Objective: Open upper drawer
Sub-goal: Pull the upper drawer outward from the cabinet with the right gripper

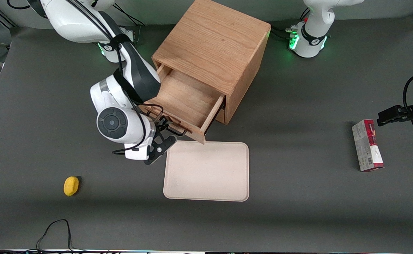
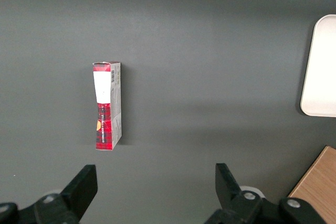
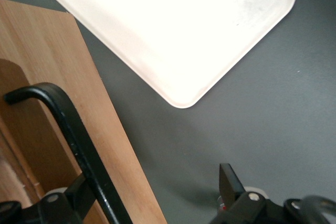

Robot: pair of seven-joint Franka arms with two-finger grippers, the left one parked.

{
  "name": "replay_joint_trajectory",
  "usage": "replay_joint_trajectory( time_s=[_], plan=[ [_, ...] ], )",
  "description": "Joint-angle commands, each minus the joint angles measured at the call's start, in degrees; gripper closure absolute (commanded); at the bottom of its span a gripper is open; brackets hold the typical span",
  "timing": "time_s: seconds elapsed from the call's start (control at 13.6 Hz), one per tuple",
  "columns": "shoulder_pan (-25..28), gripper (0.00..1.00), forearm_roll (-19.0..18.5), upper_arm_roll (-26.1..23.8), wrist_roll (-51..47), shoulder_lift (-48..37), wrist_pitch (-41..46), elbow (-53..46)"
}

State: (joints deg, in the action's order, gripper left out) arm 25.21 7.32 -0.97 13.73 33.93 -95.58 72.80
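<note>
The upper drawer [image 1: 187,102] stood pulled well out of the oak cabinet [image 1: 213,46], its front edge just reaching the cream tray [image 1: 206,173] on the tabletop [image 1: 298,141]. The claw [image 1: 162,135] sat at the drawer front with fingers spread wide, one finger [image 3: 79,195] against the black loop handle [image 3: 79,140], not clamped on it. A yellow object [image 1: 71,186] lay nearer the camera, toward the working arm's end.

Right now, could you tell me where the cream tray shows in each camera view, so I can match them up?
Front view: the cream tray lies flat on the table, nearer the camera than the pulled-out upper drawer; the gripper is at the drawer's handle.
Left wrist view: only a rounded edge of the tray shows.
Right wrist view: the tray lies beside the drawer front.
Shared landmark: the tray's rounded corner.
</note>
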Motion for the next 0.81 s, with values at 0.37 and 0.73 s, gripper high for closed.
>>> replay_joint_trajectory(
  time_s=[0.37,0.73],
  plan=[
    [-3.1,0.00,-0.8,-0.1,3.1,3.9,-0.9,-6.2],
    [-4.4,0.00,-0.8,-0.1,3.1,4.2,-2.3,-6.4]
  ],
)
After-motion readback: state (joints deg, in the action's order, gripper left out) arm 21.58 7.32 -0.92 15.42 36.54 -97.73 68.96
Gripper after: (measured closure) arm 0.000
